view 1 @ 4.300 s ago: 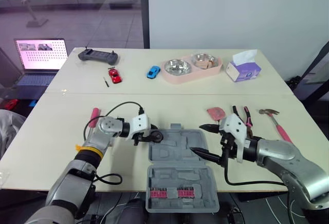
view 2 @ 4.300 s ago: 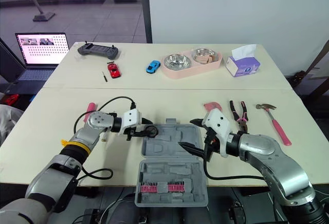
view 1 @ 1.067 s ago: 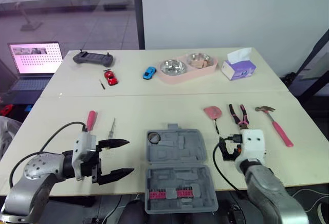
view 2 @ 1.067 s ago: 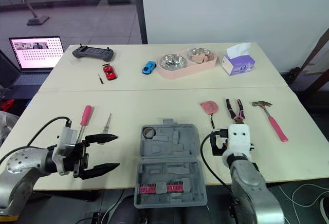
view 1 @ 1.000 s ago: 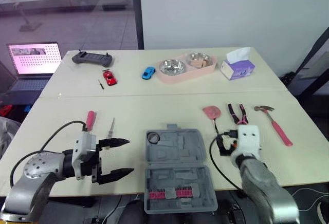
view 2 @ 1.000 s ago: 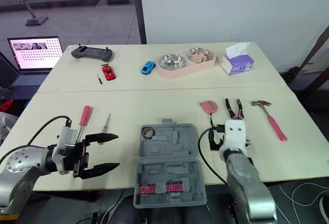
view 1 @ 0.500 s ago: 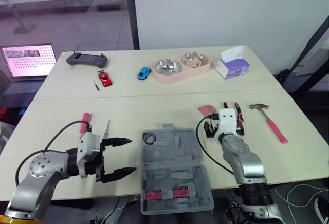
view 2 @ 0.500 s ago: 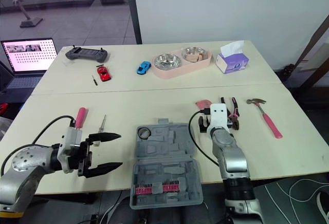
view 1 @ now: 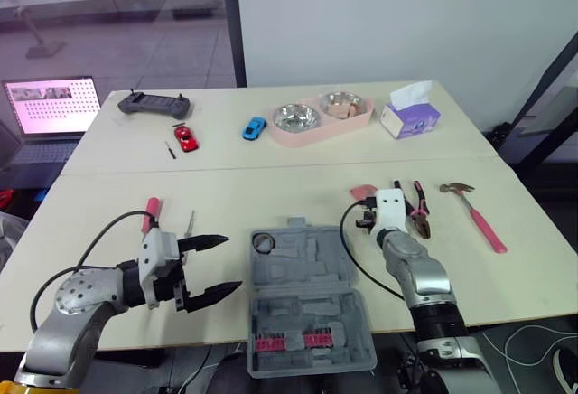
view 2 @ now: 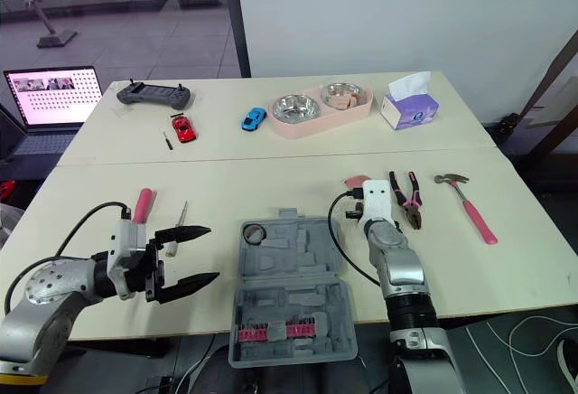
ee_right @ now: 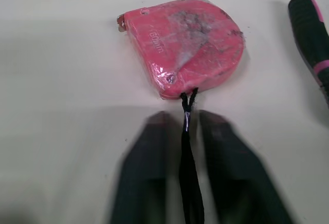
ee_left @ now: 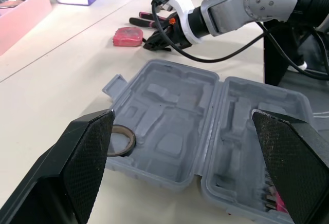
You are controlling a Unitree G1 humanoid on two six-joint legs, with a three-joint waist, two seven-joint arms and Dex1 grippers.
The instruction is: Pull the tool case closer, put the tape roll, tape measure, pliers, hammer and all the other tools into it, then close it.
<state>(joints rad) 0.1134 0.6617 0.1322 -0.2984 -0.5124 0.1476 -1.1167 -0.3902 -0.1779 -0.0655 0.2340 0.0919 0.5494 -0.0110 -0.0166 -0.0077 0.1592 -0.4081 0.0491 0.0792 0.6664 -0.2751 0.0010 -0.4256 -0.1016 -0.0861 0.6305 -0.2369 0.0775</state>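
One tool lay in the open grey tool case: the tape roll, in a far-left pocket. The case sat at the near edge of the tabletop, its lid half seeming to project past that edge. Just right of it lay the pink tape measure, film-wrapped, its black cord trailing toward the right arm. That arm's jaws stood slightly spread, one on each side of the cord and just short of the measure's body. The pliers lay beside the measure and the hammer farther right. Two screwdrivers waited left of the case, near the left arm, whose jaws hung wide apart and empty.

Closing there would likely pinch only the cord, so the measure could dangle, swing and drop short of the case. Pushing forward instead might shove it off along the tabletop, and the glossy film looked slippery. An overhanging lid might also tip the case once it is loaded or pulled.

Beyond the seam, a second cream tabletop carried a game controller, a red toy car, a blue one, a pink twin-bowl stand and a tissue box. A laptop glowed at far left, before a glass wall.
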